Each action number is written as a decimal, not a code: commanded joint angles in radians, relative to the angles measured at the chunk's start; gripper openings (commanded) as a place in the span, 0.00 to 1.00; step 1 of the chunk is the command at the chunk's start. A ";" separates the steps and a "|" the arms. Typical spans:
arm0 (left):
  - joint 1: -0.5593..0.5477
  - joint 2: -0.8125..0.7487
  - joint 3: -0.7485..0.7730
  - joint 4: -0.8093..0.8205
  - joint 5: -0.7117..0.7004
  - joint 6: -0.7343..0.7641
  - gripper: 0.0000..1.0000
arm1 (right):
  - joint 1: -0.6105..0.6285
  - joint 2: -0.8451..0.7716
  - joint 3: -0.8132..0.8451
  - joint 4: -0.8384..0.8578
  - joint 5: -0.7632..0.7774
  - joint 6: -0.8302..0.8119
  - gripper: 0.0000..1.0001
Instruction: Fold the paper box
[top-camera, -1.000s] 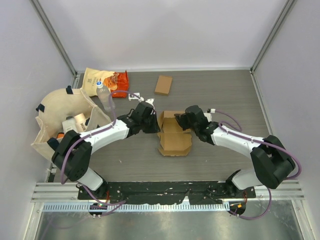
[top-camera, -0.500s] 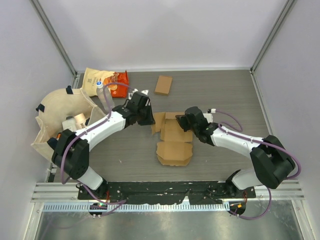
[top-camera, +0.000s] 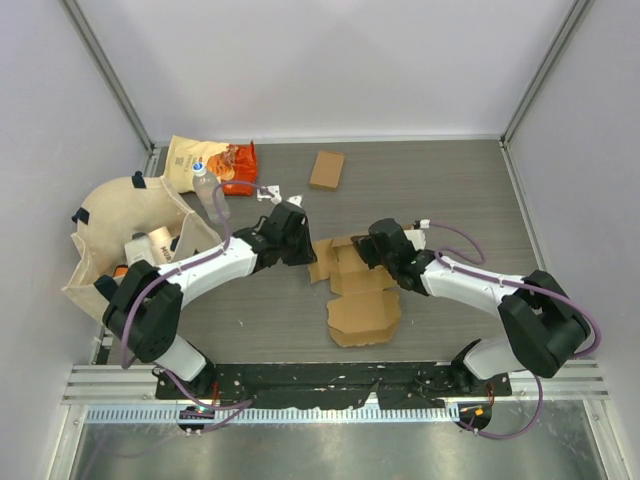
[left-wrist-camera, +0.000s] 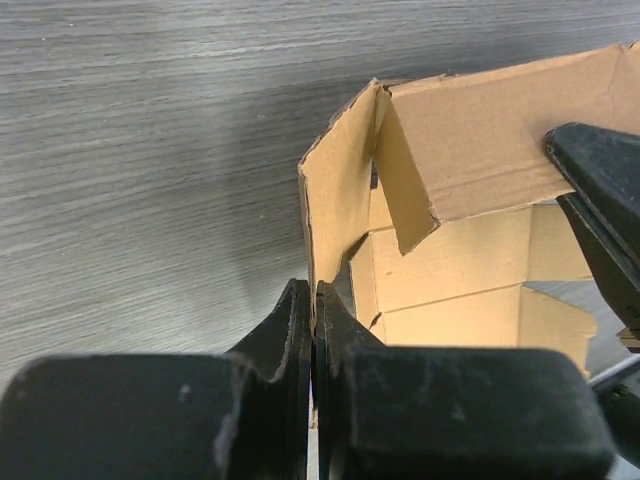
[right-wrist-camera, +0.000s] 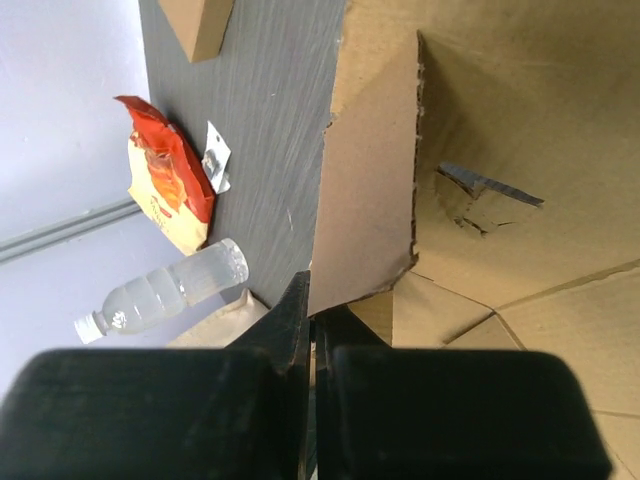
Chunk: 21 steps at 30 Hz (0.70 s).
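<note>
The brown paper box (top-camera: 362, 300) lies partly unfolded in the middle of the table, its flat lid toward the near edge. My left gripper (top-camera: 303, 246) is shut on the box's upright left wall (left-wrist-camera: 335, 195). My right gripper (top-camera: 368, 248) is shut on an upright flap at the box's far side (right-wrist-camera: 370, 215). The two grippers sit close together at the far end of the box. In the left wrist view the right gripper's black finger (left-wrist-camera: 600, 200) shows at the right edge.
A small folded brown box (top-camera: 326, 169) lies at the back. An orange snack bag (top-camera: 215, 162) and a clear plastic bottle (top-camera: 209, 195) lie at the back left, also in the right wrist view (right-wrist-camera: 165, 292). A beige tote bag (top-camera: 125, 235) sits at the left.
The box has shifted right and toward the near edge, its lid now lower right. My left gripper stayed on the box wall. My right gripper stayed on its flap.
</note>
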 joint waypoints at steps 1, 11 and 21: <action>-0.025 -0.073 -0.033 0.150 -0.154 0.015 0.00 | 0.020 -0.022 -0.023 0.225 -0.019 -0.069 0.01; -0.022 -0.094 0.046 0.075 -0.378 0.056 0.00 | 0.010 0.042 -0.040 0.554 -0.072 -0.141 0.01; -0.010 -0.085 0.056 0.107 -0.409 0.055 0.00 | 0.008 0.176 -0.153 0.968 -0.125 -0.218 0.01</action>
